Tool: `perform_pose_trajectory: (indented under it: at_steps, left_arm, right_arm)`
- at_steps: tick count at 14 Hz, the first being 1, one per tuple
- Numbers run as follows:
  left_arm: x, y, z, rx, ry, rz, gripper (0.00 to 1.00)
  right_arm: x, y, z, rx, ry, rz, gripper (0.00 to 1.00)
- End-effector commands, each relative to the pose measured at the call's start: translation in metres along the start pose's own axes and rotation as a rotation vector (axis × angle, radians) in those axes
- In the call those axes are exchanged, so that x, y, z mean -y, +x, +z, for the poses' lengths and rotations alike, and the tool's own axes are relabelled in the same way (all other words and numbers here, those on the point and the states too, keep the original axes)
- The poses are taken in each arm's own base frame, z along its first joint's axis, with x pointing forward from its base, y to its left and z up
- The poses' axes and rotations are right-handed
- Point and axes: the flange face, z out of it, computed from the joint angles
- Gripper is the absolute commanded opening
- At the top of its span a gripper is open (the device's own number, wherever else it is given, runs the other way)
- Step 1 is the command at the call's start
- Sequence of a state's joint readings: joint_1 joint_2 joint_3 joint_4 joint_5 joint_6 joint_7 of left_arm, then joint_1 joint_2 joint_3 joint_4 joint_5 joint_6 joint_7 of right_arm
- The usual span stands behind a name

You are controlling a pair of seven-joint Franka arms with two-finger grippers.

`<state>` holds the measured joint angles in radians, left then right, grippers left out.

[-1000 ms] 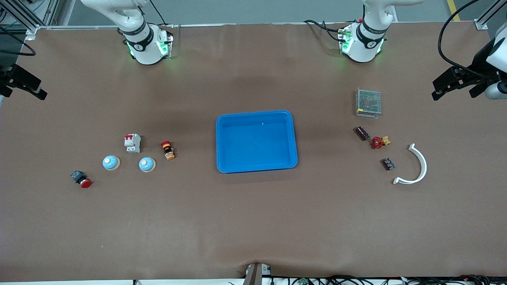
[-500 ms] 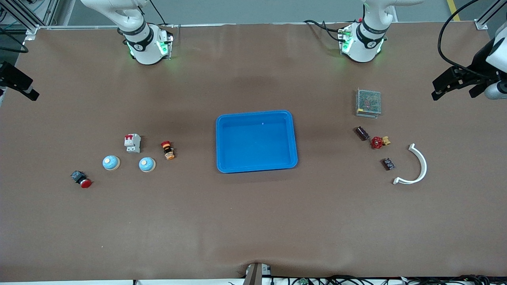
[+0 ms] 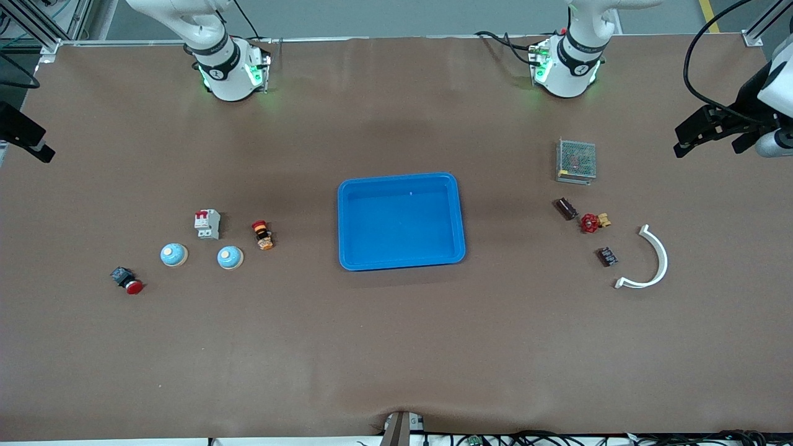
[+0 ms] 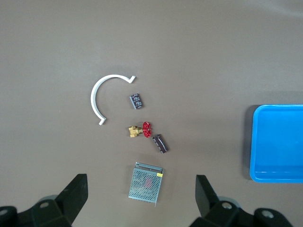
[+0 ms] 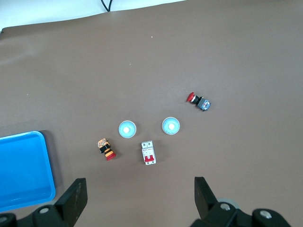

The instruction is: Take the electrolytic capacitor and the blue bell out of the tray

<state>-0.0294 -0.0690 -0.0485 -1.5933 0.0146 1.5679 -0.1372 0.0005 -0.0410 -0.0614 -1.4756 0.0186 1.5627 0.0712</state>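
We see the blue tray (image 3: 401, 221) empty at the middle of the table (image 3: 396, 347), with both arms raised high at the table's ends.

Nothing lies in the tray. The capacitor (image 3: 565, 208) lies on the table toward the left arm's end, just beside the red-handled valve (image 3: 592, 222) and nearer the front camera than the metal mesh box (image 3: 576, 160). We count two blue bells toward the right arm's end: one bell (image 3: 230, 257) near the circuit breaker (image 3: 207, 223), the other bell (image 3: 173, 254) beside it. The left gripper (image 4: 140, 201) hovers high over the mesh box, its fingers spread wide and holding nothing. The right gripper (image 5: 139, 201) hovers high over the bare table near the breaker, likewise spread and unladen.
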Motion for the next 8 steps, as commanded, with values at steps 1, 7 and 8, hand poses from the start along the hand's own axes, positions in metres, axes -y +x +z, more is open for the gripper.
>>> perform_pose_trajectory:
  at_steps: [1, 7, 8]
  left_arm:
    - [0.001, 0.001, 0.000, -0.010, -0.016, 0.010, 1.00]
    - [-0.002, 0.001, 0.000, -0.005, -0.015, 0.013, 1.00]
    - [-0.001, 0.001, 0.001, -0.003, -0.015, 0.012, 1.00]
  right_arm:
    - [0.004, 0.005, 0.002, 0.017, -0.007, 0.004, 1.00]
    - [0.005, 0.002, 0.023, 0.120, -0.016, 0.000, 1.00]
    - [0.005, 0.001, 0.025, 0.135, -0.017, 0.000, 1.00]
